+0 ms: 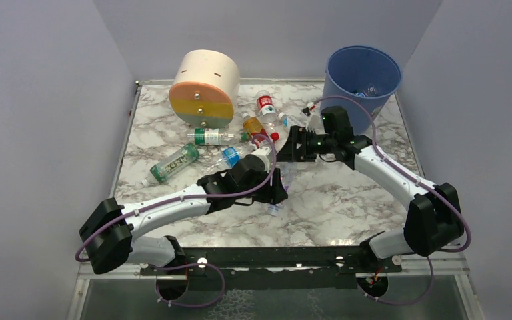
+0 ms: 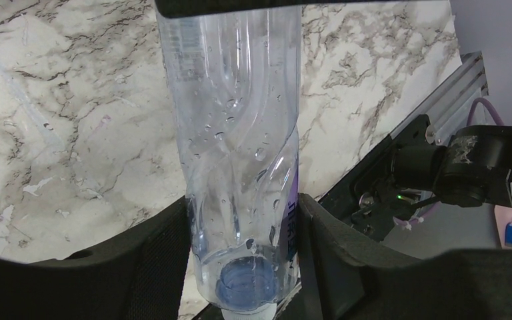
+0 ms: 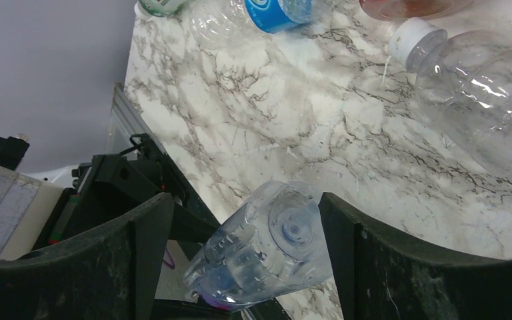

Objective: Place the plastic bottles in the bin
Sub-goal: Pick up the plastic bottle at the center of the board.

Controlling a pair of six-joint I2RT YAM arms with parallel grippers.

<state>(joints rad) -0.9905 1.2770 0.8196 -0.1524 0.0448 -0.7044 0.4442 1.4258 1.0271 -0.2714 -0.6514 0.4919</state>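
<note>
L gripper (image 2: 243,257) clamped on clear bottle (image 2: 233,120), pads at cap end. R gripper (image 3: 247,213) wide open, bottle base btwn fingers; contact unclear. Bin (image 1: 340,93) just behind R gripper, at table (image 1: 347,200) far edge. Loose bottles (image 1: 210,137) to its left.

Lab booth: plain grey enclosure walls (image 1: 40,100)

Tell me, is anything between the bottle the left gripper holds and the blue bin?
Yes. The right arm reaches across between the clear bottle held in the left gripper and the bin, right gripper open, blocking the straight route.
</note>
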